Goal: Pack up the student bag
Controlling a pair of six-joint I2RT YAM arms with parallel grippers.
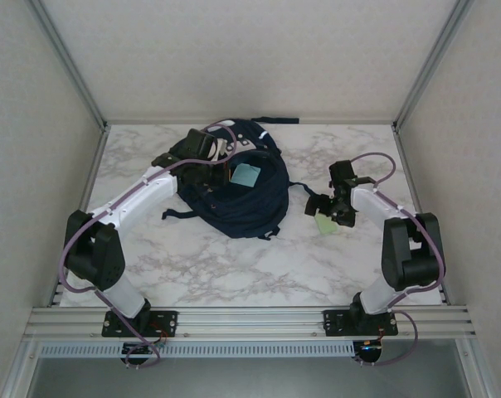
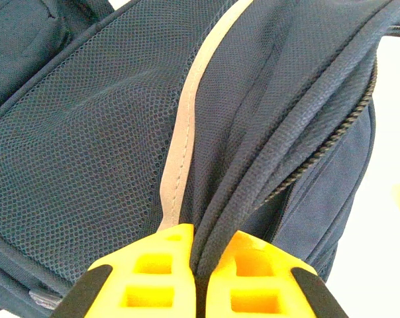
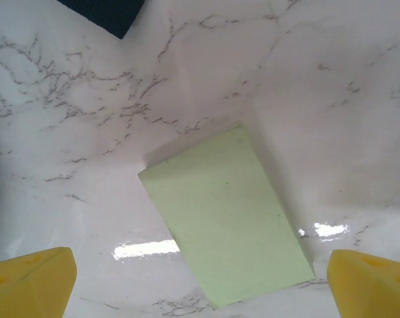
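The student bag [image 1: 242, 199], dark navy, lies in the middle of the marble table [image 1: 234, 265] with its mouth pulled open. A light blue flat item [image 1: 245, 174] shows inside the opening. My left gripper [image 1: 202, 166] is shut on the bag's rim at its left side; in the left wrist view the yellow fingers [image 2: 153, 271] pinch a piped navy seam [image 2: 253, 165] beside a pale stripe. My right gripper [image 1: 327, 211] hovers open to the right of the bag. A pale green rectangular pad [image 3: 226, 222] lies flat on the table below and between its spread fingertips [image 3: 34, 281].
Dark straps [image 1: 180, 214] trail from the bag toward the left and front. White walls and metal rails [image 1: 250, 319] enclose the table. Bare marble stretches in front of the bag and around the green pad [image 1: 325, 224].
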